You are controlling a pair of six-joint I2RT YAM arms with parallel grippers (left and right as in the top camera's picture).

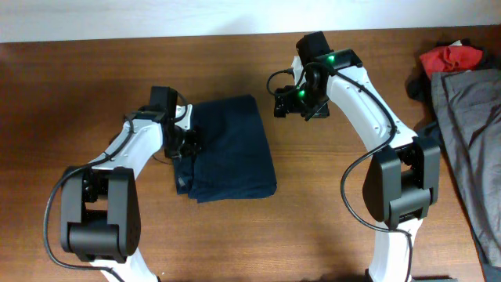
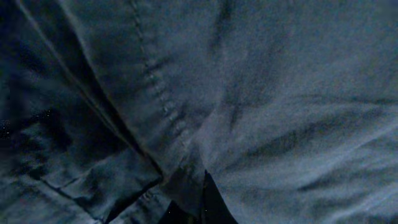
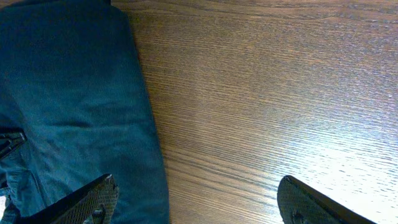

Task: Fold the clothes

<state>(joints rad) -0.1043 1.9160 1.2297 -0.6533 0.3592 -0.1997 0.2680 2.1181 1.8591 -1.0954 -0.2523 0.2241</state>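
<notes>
A dark navy garment (image 1: pixel 229 149) lies folded into a rough rectangle at the middle of the wooden table (image 1: pixel 329 204). My left gripper (image 1: pixel 186 145) is down on its left edge, and its wrist view is filled with navy cloth (image 2: pixel 261 93) showing seams and folds. There the left gripper (image 2: pixel 200 211) has its dark jaws shut, with a fold of that cloth pinched between them. My right gripper (image 1: pixel 290 102) hangs open above bare wood just past the garment's upper right corner. In the right wrist view the right gripper (image 3: pixel 198 205) straddles the garment's (image 3: pixel 68 99) edge, nothing between its fingers (image 3: pixel 93 202).
A grey garment (image 1: pixel 470 133) lies spread along the table's right edge, with a red one (image 1: pixel 452 56) bunched at the back right corner. The table's far edge meets a pale wall (image 1: pixel 156 16).
</notes>
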